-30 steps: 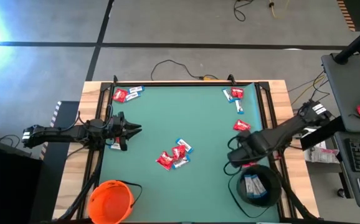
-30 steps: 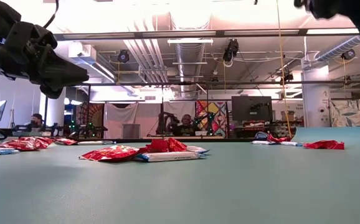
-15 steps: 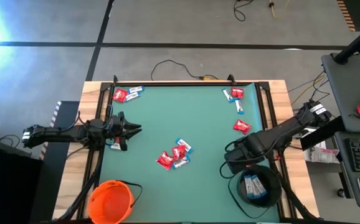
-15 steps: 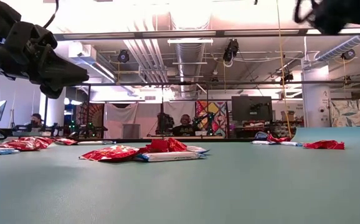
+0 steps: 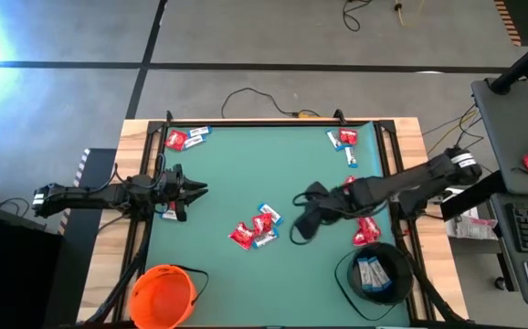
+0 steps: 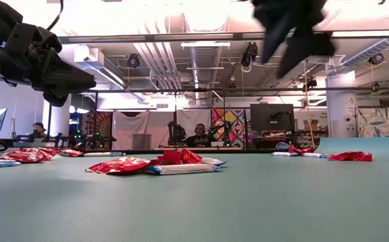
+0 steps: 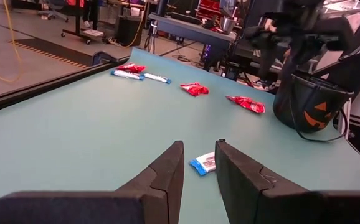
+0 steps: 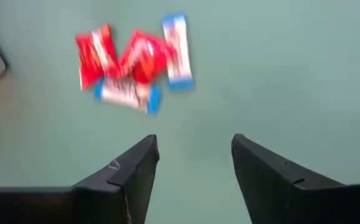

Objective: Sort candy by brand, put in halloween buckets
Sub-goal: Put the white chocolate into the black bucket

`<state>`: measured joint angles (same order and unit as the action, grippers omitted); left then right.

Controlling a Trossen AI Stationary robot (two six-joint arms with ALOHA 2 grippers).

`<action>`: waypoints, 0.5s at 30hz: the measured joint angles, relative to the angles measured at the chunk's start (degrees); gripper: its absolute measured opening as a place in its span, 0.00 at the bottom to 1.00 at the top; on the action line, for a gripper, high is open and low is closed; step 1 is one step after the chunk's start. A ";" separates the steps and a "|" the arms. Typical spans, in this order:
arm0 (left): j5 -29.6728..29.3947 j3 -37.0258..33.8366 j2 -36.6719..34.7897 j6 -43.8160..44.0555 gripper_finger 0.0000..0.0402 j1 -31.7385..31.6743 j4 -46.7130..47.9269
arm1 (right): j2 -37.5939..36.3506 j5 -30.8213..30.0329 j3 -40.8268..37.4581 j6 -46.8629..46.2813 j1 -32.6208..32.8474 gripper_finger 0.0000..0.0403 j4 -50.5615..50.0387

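Right gripper above mid surface, fingers apart, holding nothing, near central candy cluster (red + blue-white mix). More candy at far-left corner, far-right corner, one red by black bucket. Black bucket at near-right corner, blue-white pieces inside. Orange bucket at near-left corner, contents not visible. Left gripper at left edge, fingers nearly together, empty.

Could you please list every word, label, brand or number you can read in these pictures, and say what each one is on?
No text can be read anywhere.
Red candy wrappers: print too small and blurred.
Blue-and-white candy wrappers: lettering too small.
Black bucket: only an orange pumpkin face, no words.
Orange bucket: no marking visible.
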<state>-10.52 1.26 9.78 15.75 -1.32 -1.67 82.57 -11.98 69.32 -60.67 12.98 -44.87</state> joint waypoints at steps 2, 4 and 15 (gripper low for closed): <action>0.00 0.02 0.02 0.00 0.19 0.00 -0.02 | 1.45 -0.37 -2.21 5.86 -2.53 0.49 7.14; -0.01 0.00 0.02 0.02 0.19 -0.01 0.04 | 3.31 -2.49 -4.45 11.95 -4.38 0.49 14.94; -0.01 0.01 0.14 0.02 0.19 0.00 0.03 | 15.52 -3.61 -9.43 28.16 -6.17 0.49 32.77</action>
<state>-10.54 1.27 9.92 15.77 -1.32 -1.64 98.08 -15.59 59.89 -32.51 6.81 -12.11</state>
